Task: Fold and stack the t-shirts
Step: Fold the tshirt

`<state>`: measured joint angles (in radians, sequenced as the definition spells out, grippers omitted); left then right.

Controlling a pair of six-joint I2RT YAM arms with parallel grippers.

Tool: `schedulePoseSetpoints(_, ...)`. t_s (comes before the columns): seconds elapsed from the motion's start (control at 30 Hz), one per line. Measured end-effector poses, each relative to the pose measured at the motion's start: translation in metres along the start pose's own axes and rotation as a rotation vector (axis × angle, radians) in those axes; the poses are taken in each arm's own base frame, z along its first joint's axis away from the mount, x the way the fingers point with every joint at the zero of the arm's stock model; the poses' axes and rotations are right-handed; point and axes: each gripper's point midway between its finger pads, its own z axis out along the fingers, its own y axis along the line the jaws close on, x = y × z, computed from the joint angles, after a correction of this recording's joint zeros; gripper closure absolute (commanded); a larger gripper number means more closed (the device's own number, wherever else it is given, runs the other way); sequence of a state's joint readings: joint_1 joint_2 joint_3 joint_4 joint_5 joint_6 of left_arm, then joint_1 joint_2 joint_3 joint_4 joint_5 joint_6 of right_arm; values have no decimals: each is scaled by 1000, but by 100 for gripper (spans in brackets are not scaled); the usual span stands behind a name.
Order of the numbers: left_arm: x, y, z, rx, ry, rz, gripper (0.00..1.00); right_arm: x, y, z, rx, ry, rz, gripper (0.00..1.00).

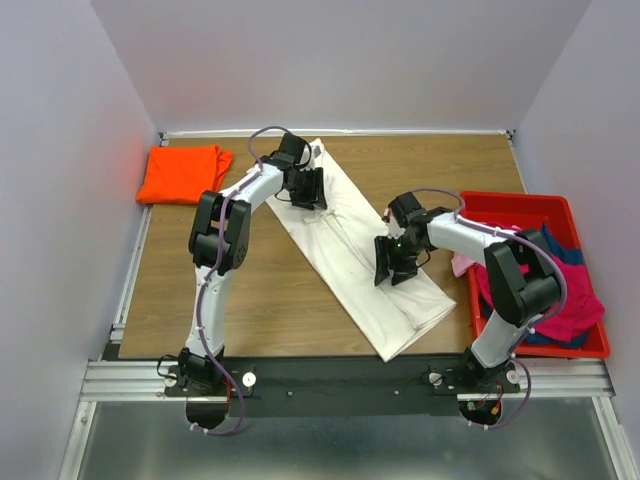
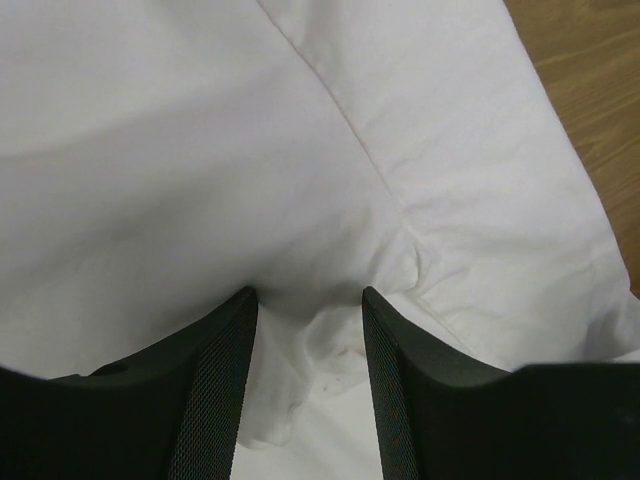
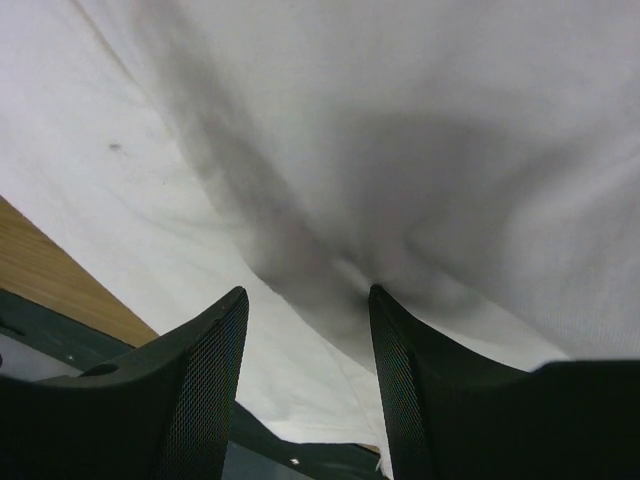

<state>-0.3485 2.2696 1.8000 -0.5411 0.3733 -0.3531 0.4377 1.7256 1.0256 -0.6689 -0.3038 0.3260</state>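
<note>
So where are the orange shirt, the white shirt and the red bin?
orange t-shirt (image 1: 185,174), top view, middle of the folded cloth.
white t-shirt (image 1: 345,243), top view, middle of its long folded body.
red bin (image 1: 512,199), top view, its far rim.

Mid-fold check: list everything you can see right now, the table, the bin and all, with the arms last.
cream-white t-shirt: one, cream-white, folded into a long strip lying diagonally across the middle of the table
orange t-shirt: one, bright orange, folded, far left corner
magenta cloth: one heap, magenta, in the bin, spilling over its near right rim
pale pink cloth: one piece, pale pink, at the bin's left wall
dark blue cloth: one piece, dark blue, far part of the bin
red bin: one, red, right side of the table
table: one, brown wood
left pincer: one, black, jaws apart, tips on the strip's far end
right pincer: one, black, jaws apart, tips on the strip's nearer half
</note>
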Motion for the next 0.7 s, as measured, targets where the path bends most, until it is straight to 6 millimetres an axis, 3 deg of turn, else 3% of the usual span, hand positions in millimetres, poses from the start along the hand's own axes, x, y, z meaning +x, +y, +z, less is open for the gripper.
schedulePoseSetpoints(0.1, -12, 0, 6, 6, -18, 31, 45, 1, 13, 5, -30, 6, 7, 41)
schedulePoseSetpoints(0.4, -39, -1, 21, 28, -75, 126, 45, 0, 77, 27, -109, 78, -10, 41)
schedulePoseSetpoints(0.7, -66, -14, 37, 118, -127, 200, 45, -14, 106, 37, -162, 101, 37, 41)
